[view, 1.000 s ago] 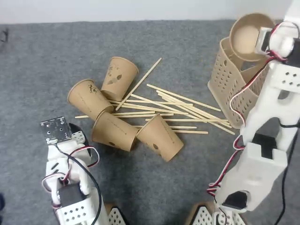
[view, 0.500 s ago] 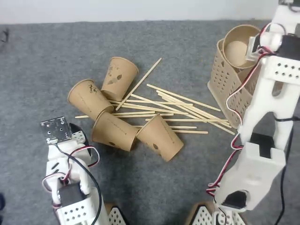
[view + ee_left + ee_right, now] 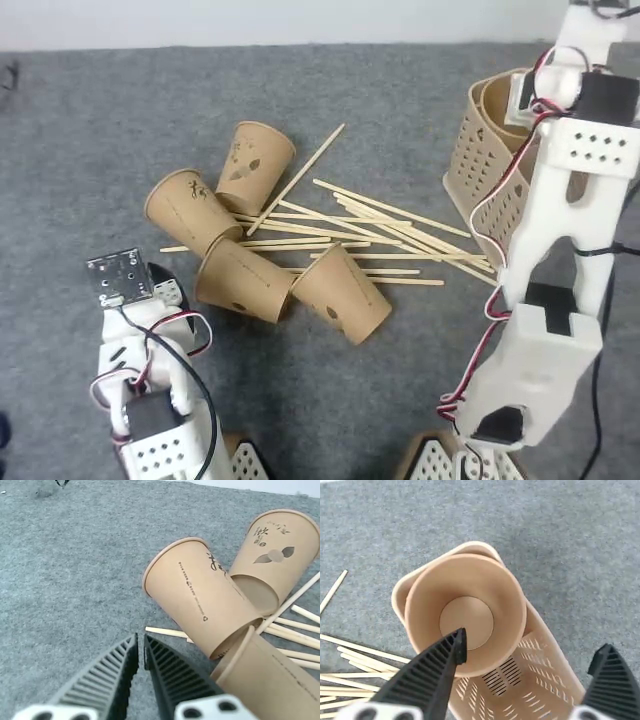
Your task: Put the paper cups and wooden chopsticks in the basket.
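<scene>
Right tool (image 3: 534, 644) over one cup (image 3: 465, 615), four loose

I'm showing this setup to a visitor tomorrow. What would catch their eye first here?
Probably the heap in the middle of the grey carpet: four paper cups lying on their sides, with wooden chopsticks strewn under and beside them. Next, the basket at the right, with one cup sitting mouth-up in it and the right gripper open above it.
</scene>
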